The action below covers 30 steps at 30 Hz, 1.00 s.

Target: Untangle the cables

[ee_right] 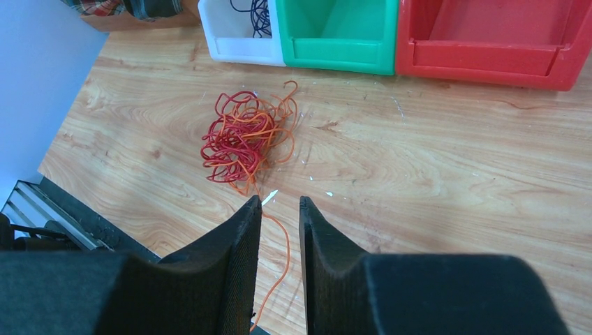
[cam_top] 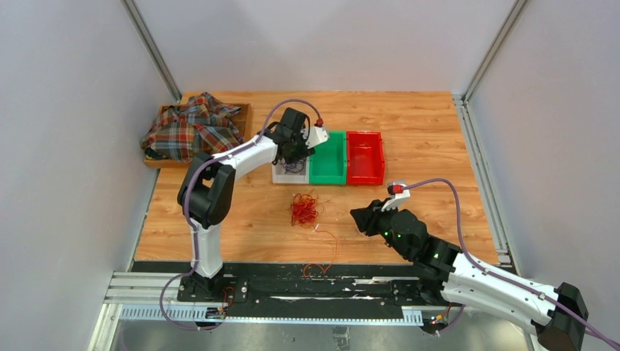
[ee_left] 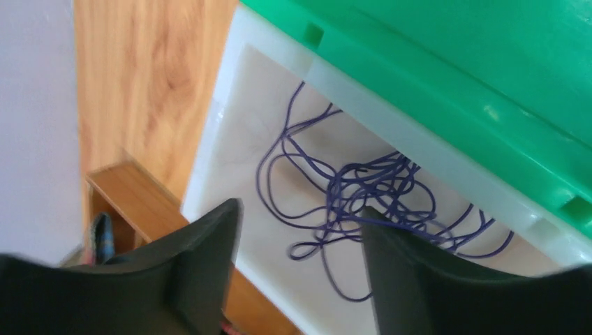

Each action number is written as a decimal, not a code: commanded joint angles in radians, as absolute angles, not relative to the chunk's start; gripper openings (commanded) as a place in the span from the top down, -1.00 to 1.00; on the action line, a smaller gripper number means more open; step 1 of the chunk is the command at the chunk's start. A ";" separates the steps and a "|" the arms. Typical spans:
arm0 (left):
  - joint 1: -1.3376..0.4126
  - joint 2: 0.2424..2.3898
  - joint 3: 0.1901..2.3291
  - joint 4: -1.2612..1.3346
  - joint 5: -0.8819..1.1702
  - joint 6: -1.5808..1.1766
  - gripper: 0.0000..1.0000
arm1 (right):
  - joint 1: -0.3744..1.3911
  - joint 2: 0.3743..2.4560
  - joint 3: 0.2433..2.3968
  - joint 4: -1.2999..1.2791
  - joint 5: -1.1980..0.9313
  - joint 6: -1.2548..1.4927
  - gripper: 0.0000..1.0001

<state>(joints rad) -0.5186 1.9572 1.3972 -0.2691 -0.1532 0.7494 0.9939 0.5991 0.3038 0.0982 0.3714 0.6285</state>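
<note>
Overhead rear view; close wrist views, white bin common to all.

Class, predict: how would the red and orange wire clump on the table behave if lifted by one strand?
Probably floppy: the clump is thin, loosely looped wire, so it would sag. Likely light, being mostly gaps. Its trailing orange strand would probably drag along behind.
</note>
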 commanded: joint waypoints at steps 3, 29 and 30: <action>-0.511 1.900 1.586 -0.493 -0.059 0.714 -0.69 | 0.989 0.583 0.325 0.089 0.406 0.619 0.47; -0.555 1.571 1.546 -0.884 0.189 0.554 -0.96 | 0.986 1.169 0.539 -0.036 -0.106 0.650 -0.04; -0.554 1.566 1.554 -0.885 0.188 0.550 -0.96 | 0.987 1.198 0.545 -0.036 -0.127 0.648 0.01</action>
